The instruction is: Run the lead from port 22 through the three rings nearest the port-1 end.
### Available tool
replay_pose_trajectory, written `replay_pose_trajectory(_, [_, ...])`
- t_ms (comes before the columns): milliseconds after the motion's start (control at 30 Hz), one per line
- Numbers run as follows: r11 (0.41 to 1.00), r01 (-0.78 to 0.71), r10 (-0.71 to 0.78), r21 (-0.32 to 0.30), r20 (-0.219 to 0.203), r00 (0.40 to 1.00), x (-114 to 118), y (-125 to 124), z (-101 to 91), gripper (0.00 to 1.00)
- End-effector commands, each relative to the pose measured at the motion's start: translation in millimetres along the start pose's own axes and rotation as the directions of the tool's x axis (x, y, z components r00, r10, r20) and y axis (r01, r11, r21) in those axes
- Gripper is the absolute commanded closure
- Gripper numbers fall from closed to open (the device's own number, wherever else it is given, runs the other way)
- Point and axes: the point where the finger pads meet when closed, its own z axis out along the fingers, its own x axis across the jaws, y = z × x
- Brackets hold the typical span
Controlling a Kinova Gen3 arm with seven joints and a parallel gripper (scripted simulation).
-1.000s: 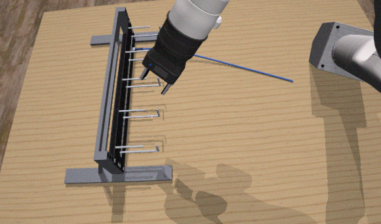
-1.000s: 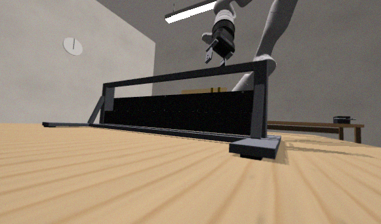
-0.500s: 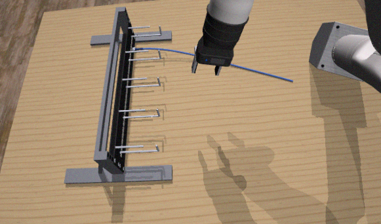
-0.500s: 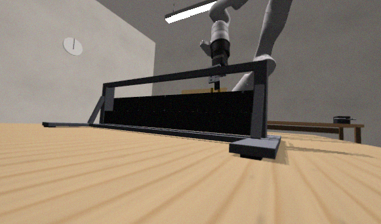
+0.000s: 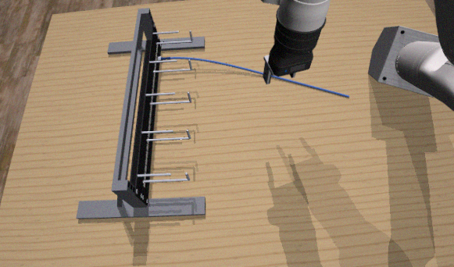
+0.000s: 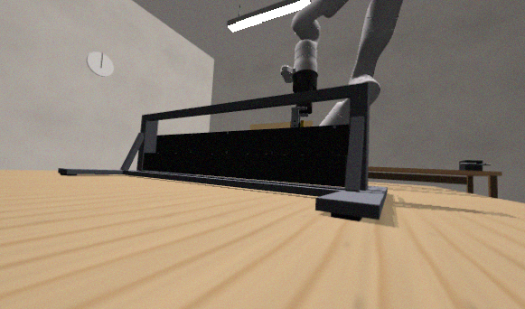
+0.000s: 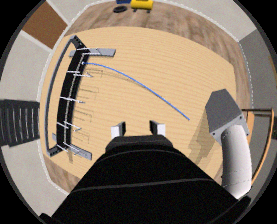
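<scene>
The rack [image 5: 127,117] [image 6: 254,105] [image 7: 48,105] stands upright, its front towards the robot's base. Five open rings stick out from the front; the three nearest the port-1 end, at the bottom in the top view, are one ring [image 5: 170,102], a second ring [image 5: 166,139] and an end ring [image 5: 166,180], all without a lead. The blue lead [image 5: 309,86] [image 7: 171,105] leaves its jack near the far end, beside the second ring from that end, and runs out to a free end towards the base. My gripper [image 5: 280,75] [image 6: 300,118] [image 7: 137,126] is open and empty, above the table, clear of the rack.
The robot's base [image 5: 389,58] [image 7: 224,112] stands to the right of the lead's free end. The rack's feet, a near foot [image 5: 176,207] and a far foot [image 5: 198,43], extend forward under the end rings. The table's left edge lies behind the rack.
</scene>
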Motion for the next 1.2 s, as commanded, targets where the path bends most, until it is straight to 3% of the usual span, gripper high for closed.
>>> replay_pose_trajectory(0, [1.0, 0.02, -0.02, 0.005, -0.017, 1.0, 7, 1, 1.6, 0.0])
replay_pose_trajectory(533, [0.997, 0.07, -0.069, 0.016, -0.051, 0.996, 20, 1, 3.7, 0.0])
replay_pose_trajectory(567, [0.997, 0.07, -0.069, 0.016, -0.051, 0.996, 20, 1, 3.7, 1.0])
replay_pose_trajectory(1167, [0.997, 0.07, -0.069, 0.016, -0.051, 0.996, 20, 1, 3.7, 1.0])
